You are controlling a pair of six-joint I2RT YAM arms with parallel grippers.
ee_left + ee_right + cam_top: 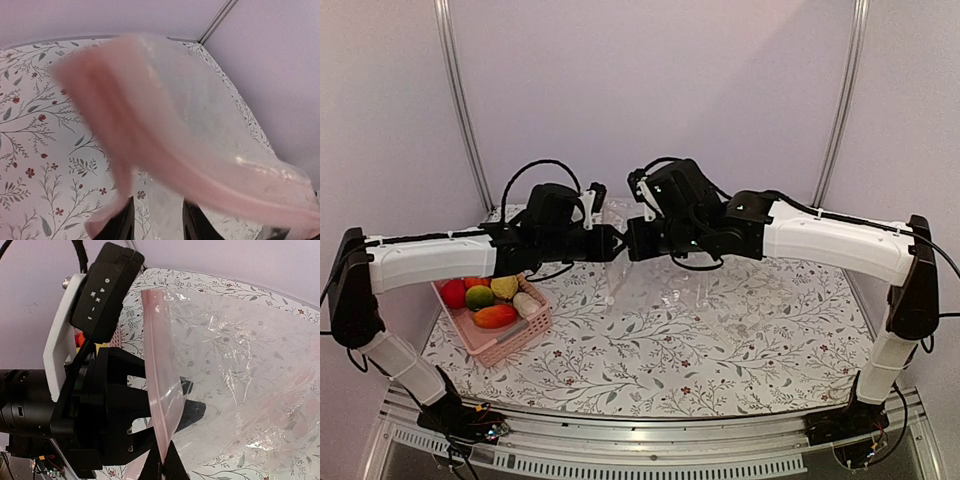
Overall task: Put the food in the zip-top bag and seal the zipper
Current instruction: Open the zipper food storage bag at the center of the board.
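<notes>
Where the two arms meet above the middle of the table (740, 350), the zip-top bag (660, 285) hangs between them. Its clear, crinkled film drops from the pincers to the flowered cloth, a little toward the far edge. The zipper (156, 365) shows as a pale pink strip along the bag's rim. In the right wrist view it runs almost straight up and down. In the left wrist view it is smeared by blur, so its exact line cannot be read there.

The right pincer (161, 460) has its two fingertips together on the lower end of that pink strip, clamped on the zipper. The left pincer (157, 222) faces it from the other side. Its two dark fingers (125, 222) stand somewhat apart with bag film lying between them. It may be pressing the film, but neither wrist view settles whether it grips or merely straddles the film.

All the food (490, 305) lies apart from the bag, none of it inside. A red piece, a green one, a yellow one, an orange one and a pale whitish one sit packed together in a pink basket (520, 345). The basket rests on the table near its left edge, partly beneath the left arm's white forearm, and the bag does not touch it. Both arm bases are fixed at the near edge, at the left and right corners.
</notes>
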